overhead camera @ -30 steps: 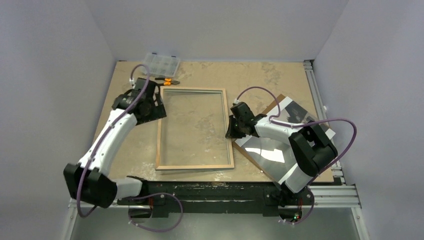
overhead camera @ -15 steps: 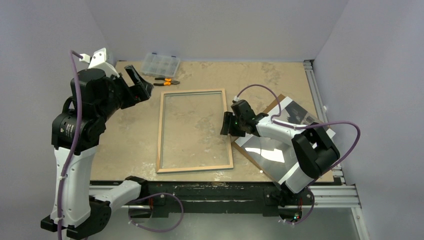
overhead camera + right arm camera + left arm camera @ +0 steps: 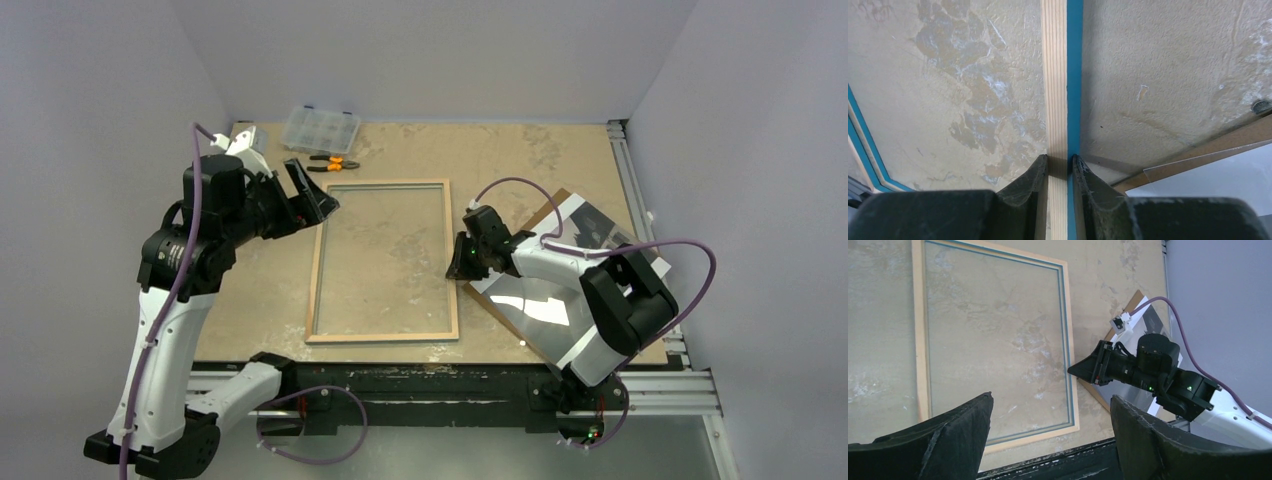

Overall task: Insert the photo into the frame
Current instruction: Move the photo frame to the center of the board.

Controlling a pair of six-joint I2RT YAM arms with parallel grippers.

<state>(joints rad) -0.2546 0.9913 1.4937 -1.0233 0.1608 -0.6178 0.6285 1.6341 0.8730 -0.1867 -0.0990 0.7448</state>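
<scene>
arms [image 3: 160, 340]: white shells, black joints | cables [image 3: 512, 181]: purple, looping behind right gripper [image 3: 1060, 162] | fingers [image 3: 1034, 182]: matte black, rough-textured | green lights [image 3: 1152, 388]: behind it

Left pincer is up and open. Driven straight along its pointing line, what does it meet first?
The left pincer would likely meet the frame, toward its near right corner. The right pincer clamped on that rail sits close by; depth is unclear.

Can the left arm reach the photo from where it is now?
Probably not easily. The left claw hangs open near the far left corner of the frame. The photo lies past the frame's right side, and the right arm stretches over it, the right claw pinching the frame's right edge.
</scene>
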